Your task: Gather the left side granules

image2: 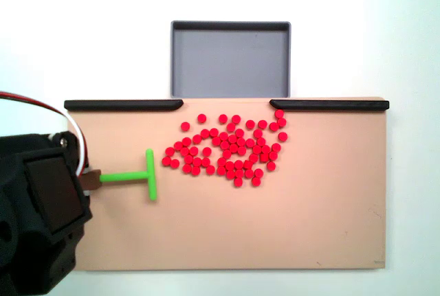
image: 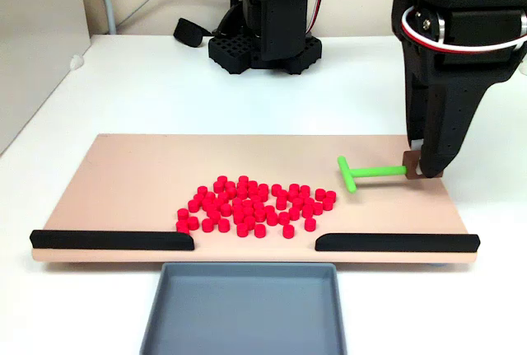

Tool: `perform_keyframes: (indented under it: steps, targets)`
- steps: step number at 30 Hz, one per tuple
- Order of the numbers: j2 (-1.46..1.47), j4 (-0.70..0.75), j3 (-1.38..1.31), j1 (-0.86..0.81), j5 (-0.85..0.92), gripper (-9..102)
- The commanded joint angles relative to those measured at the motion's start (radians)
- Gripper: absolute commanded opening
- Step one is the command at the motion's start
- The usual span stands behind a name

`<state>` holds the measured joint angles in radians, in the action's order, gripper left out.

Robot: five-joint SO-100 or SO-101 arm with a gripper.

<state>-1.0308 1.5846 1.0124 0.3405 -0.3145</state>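
The gripper's [image: 422, 170] fingertips were hidden behind its own body in one of the two fixed views, covering the stick's [image: 370, 174] end. The tray [image: 247, 310] was cut off at the lower edge.

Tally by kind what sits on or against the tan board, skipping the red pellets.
Green T-bar: 1
Black rails: 2
Grey tray: 1
Total: 4
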Motion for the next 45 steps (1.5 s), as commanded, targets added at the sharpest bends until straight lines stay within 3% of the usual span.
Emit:
perform_keyframes:
  steps: [1, 45]
  targets:
    - [0.002, 0.002, -0.051, -0.014, 0.006, 0]
    - [0.103, 0.035, -0.167, -0.009, -0.012, 0]
